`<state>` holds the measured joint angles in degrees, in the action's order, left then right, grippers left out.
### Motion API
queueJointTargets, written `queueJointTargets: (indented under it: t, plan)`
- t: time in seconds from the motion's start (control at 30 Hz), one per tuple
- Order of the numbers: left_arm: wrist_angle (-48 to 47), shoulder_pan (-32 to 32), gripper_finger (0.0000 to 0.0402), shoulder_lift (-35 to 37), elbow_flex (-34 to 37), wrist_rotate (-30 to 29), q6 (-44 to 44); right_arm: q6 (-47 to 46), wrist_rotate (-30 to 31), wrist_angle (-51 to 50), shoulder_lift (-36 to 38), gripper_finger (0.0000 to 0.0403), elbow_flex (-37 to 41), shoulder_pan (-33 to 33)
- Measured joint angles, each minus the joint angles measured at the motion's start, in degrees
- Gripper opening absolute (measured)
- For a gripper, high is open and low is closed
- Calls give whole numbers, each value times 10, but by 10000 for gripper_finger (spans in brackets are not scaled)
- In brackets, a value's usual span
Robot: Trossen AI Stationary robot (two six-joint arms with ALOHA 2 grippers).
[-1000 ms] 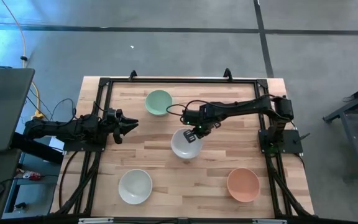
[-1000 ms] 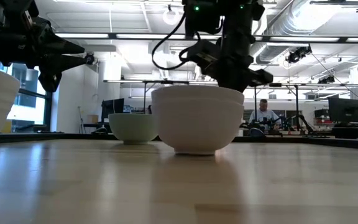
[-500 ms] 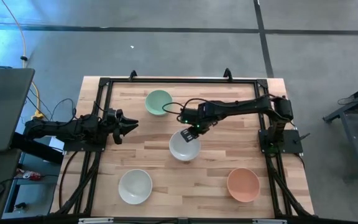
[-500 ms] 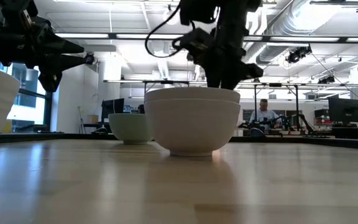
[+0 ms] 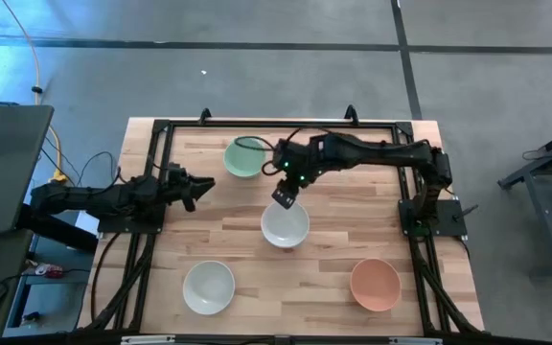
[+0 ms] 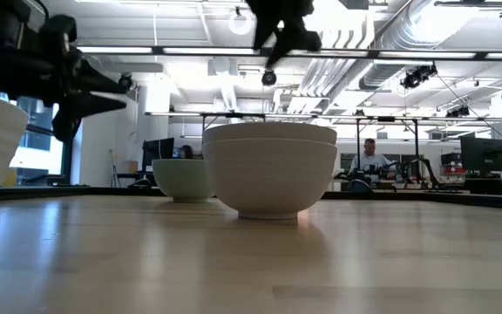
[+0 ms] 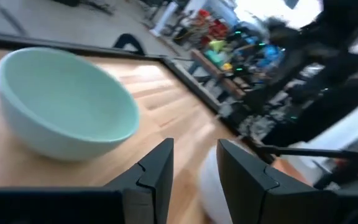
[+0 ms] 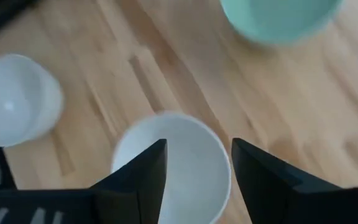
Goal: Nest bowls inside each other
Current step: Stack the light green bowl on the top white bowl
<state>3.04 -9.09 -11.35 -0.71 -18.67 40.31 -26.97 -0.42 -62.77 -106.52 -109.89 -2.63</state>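
Right gripper point(image 5: 285, 192) has lifted off the white nested pair point(image 5: 285, 225) since half a second ago and now hangs above its far rim, jaws spread and empty; in the low view it has risen almost out of the top of the frame. The pair sits mid-bench, one white bowl inside the other, in the same spot as half a second ago after sliding a little left before that. Pale green bowl point(image 5: 244, 158) is at the far side of the bench point(image 5: 353, 230), just beside the right arm's wrist. Single white bowl point(image 5: 208, 287) is near-left, salmon-orange bowl point(image 5: 376, 284) near-right, both unmoved. Left gripper point(image 5: 195, 188) has pulled slightly back at the left edge, jaws open a little, holding nothing.
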Motion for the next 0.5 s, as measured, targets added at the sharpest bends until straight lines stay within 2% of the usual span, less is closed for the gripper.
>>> queueJointTargets:
  t: [0.23,0.5]
  plan:
    - [-12,-63,113,-84,-3,14,105,114,-2,9,0,172,-108,5]
    - [-20,-144,113,-146,-36,90,198,182,-18,8,0,172,-210,5]
